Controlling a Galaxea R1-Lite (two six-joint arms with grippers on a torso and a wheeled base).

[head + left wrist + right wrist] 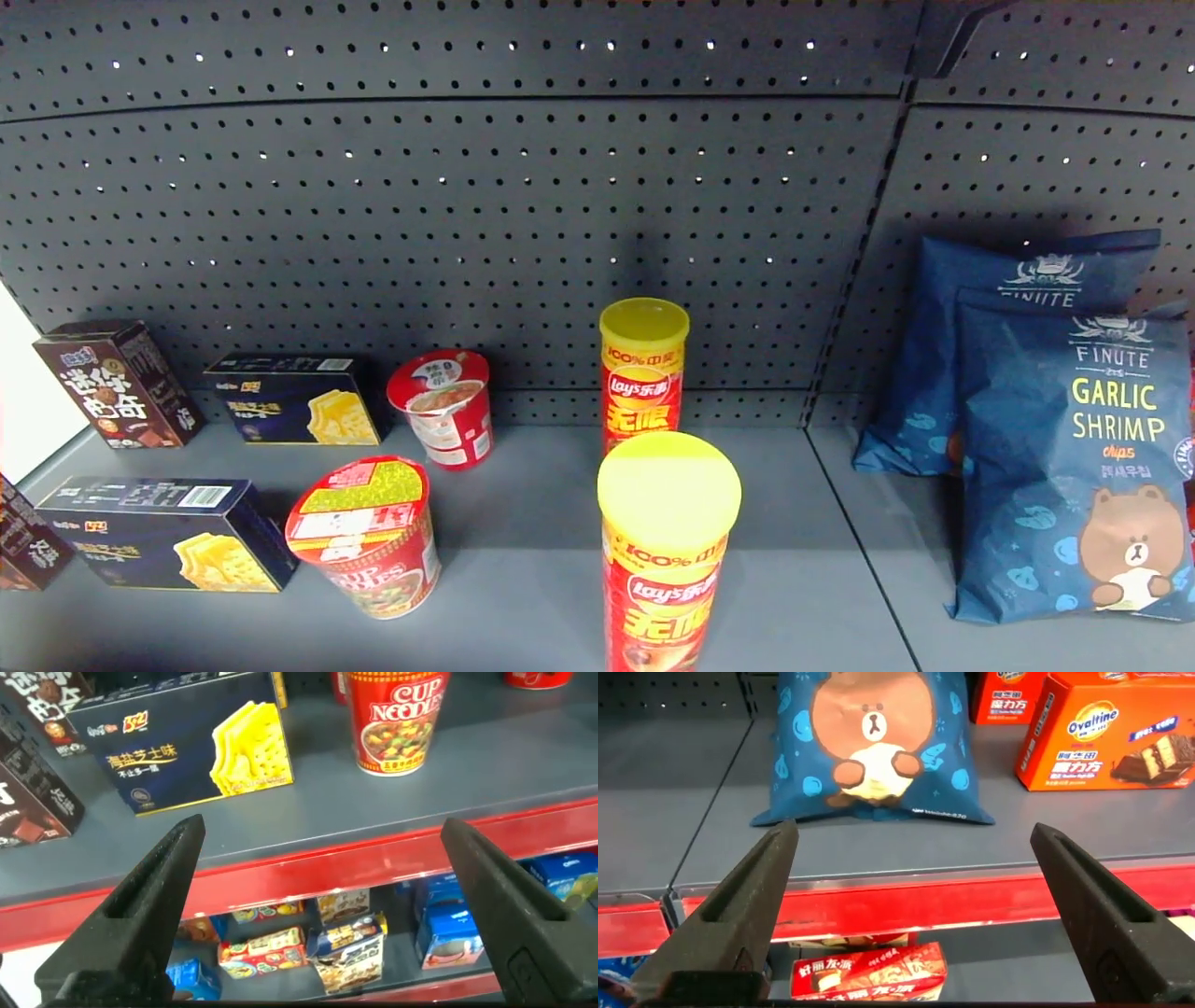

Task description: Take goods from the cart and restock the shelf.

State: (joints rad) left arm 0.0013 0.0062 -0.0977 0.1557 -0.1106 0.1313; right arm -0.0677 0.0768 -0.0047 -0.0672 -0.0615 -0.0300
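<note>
- The left gripper has its two dark fingers spread wide, with nothing between them.
- It sits just in front of the shelf's red front lip. Past that lip, on the grey deck, a dark cracker box lies opposite one finger. A red cup of noodles stands opposite the gap. Neither touches the claw.
- A brown box stands beside the cracker box at the frame edge. Mixed small packets fill the lower tier under the lip.
- The right gripper is also wide apart and holds nothing.
- It too faces the red lip. A blue bear-print chip bag lies on the deck straight beyond the gap, well clear of the fingers. Orange boxes stand beside the bag, opposite one finger. A red packet lies on the tier below.
- In the head view, two yellow-lidded chip cans stand upright in a row, the front can ahead of the rear can.
- To their left stand two noodle cups, two cracker boxes and the brown box.
- To their right, past a seam, two blue chip bags lean against the perforated back panel.
</note>
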